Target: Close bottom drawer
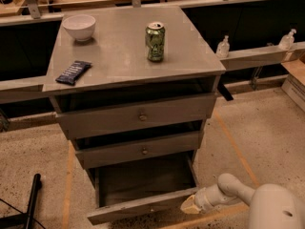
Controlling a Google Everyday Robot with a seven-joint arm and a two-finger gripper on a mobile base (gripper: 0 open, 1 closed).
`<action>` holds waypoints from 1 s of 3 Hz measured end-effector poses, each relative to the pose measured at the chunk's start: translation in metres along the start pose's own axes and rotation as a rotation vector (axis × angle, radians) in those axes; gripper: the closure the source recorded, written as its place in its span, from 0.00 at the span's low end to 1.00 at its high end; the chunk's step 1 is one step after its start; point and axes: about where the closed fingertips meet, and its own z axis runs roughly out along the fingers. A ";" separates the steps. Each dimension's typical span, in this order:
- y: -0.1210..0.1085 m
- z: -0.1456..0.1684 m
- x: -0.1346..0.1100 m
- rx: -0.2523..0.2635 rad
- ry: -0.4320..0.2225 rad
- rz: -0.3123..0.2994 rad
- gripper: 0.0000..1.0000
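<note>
Elbow bent, your white arm (237, 190) reaches in low from the frame's lower right; its tan-tipped gripper (186, 207), fingers pinched together, touches the right end of the pulled-out, slim-fronted grey bottom drawer (143, 209), lower centre

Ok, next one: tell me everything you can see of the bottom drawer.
The bottom drawer is the lowest of three in the grey cabinet, just under the middle drawer. It looks like dull grey painted wood or metal, with a slim front panel and a deep box whose dark inner floor shows. It is pulled far out, well past the two drawers above it. The end effector is low at the right end of the front panel and seems to touch it there.
</note>
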 end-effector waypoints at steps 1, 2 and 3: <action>-0.002 0.010 0.003 0.025 -0.036 -0.027 1.00; -0.009 0.018 -0.002 0.050 -0.074 -0.048 1.00; -0.018 0.022 -0.012 0.072 -0.110 -0.063 1.00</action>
